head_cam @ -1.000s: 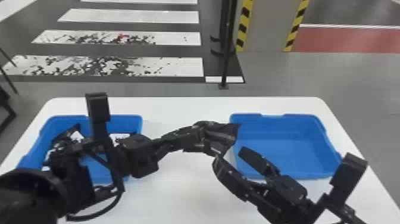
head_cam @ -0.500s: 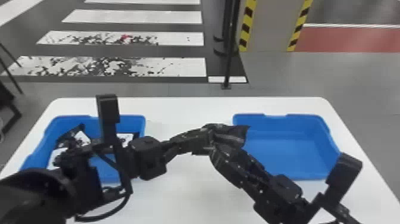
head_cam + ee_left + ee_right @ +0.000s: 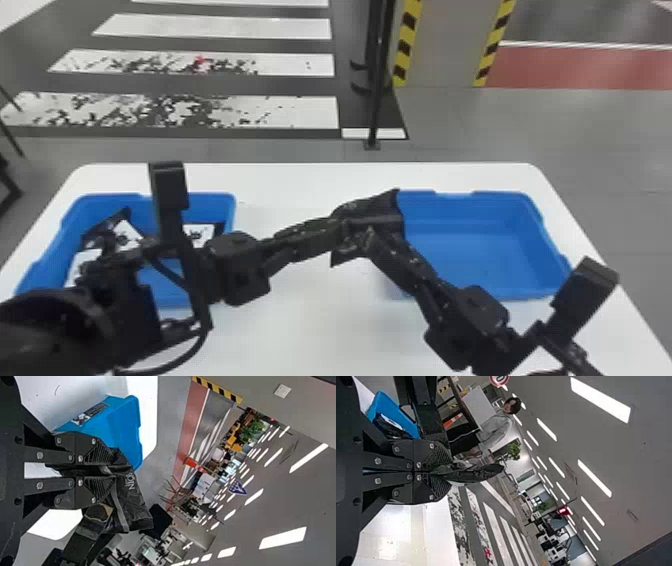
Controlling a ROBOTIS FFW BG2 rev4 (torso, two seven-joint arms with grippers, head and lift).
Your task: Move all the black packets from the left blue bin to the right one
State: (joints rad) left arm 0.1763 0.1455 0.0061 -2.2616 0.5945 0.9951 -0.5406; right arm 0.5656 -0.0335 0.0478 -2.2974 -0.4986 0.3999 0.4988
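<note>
In the head view my left gripper and my right gripper meet at one black packet, held above the table between the bins. The left wrist view has the left gripper closed on the packet. The right gripper pinches the packet in the right wrist view. Several packets, some with white labels, lie in the left blue bin, partly hidden behind the left arm. The right blue bin has a bare floor.
Both bins stand on a white table. A dark pole rises from the floor beyond its far edge. The left arm spans the front of the left bin; the right arm crosses the right bin's near left corner.
My right gripper's fingers, spread apart below the packet a second ago, have moved up and left and shut on it. The left gripper still holds it; the head view has shifted slightly.
</note>
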